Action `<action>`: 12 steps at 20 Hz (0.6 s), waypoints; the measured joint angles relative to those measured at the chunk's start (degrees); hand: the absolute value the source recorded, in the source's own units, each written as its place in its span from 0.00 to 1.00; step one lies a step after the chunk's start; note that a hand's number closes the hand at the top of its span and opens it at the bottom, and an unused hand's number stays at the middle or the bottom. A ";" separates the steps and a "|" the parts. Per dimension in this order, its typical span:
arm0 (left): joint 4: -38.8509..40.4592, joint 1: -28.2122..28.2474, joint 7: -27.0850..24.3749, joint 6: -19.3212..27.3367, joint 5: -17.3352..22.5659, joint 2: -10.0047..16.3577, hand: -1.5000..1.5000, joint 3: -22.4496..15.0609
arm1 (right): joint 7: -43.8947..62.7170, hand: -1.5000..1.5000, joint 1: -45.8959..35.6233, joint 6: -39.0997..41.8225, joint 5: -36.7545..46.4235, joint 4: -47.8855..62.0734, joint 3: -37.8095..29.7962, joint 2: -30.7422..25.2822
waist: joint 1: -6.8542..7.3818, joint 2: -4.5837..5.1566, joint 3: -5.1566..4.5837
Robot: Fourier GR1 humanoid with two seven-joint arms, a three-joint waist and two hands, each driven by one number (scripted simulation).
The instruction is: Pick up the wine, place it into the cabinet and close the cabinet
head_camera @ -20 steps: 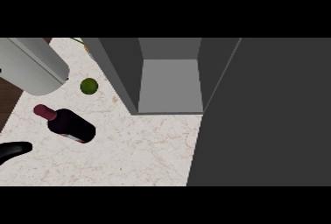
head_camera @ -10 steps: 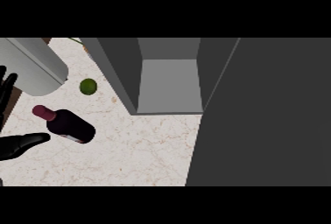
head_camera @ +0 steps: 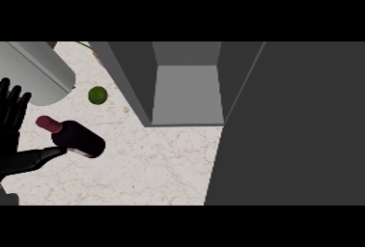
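While the cabinet [head_camera: 187,94] stands open at the top of the head view, its pale shelf bare, its dark door [head_camera: 292,125] swings out across the whole right side and walls off that edge of the desk [head_camera: 157,169]. That leaves a broad strip of speckled marble between the door and the view's left border as the open room for moving. A grey cylinder [head_camera: 35,72] crowds the upper left corner, and a green lime [head_camera: 97,95] sits just beside it, near the cabinet's left wall. Since half a second ago the left hand [head_camera: 10,140] has come further in from the left edge: its fingers [head_camera: 10,103] now rise straight and spread, where only their tips showed before, and its thumb [head_camera: 43,157] has slid in to the bottle. The wine bottle [head_camera: 77,139] has not moved. It stands upright on the desk, below the lime and well apart from the cabinet's opening, red cap pointing up and left. It rests in the gap of the open hand, fingers to its left and the thumb's tip at its lower edge, nothing curled round it.
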 measured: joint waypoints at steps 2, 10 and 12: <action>2.50 0.69 -2.89 -0.71 -0.45 -0.53 0.00 0.25 | 0.35 0.00 -0.40 -0.67 0.18 -0.04 0.59 -0.50 | -0.07 0.00 -0.01; 10.77 2.95 -11.02 -3.03 -1.99 -0.42 0.00 2.14 | 1.58 0.00 -2.34 -3.10 0.78 -0.18 1.65 -2.70 | -0.23 -0.05 -0.03; 13.24 2.99 -12.69 -4.04 -1.79 0.13 0.00 2.85 | 1.92 0.00 -2.81 -3.62 0.90 -0.26 1.56 -3.39 | -0.28 -0.06 -0.04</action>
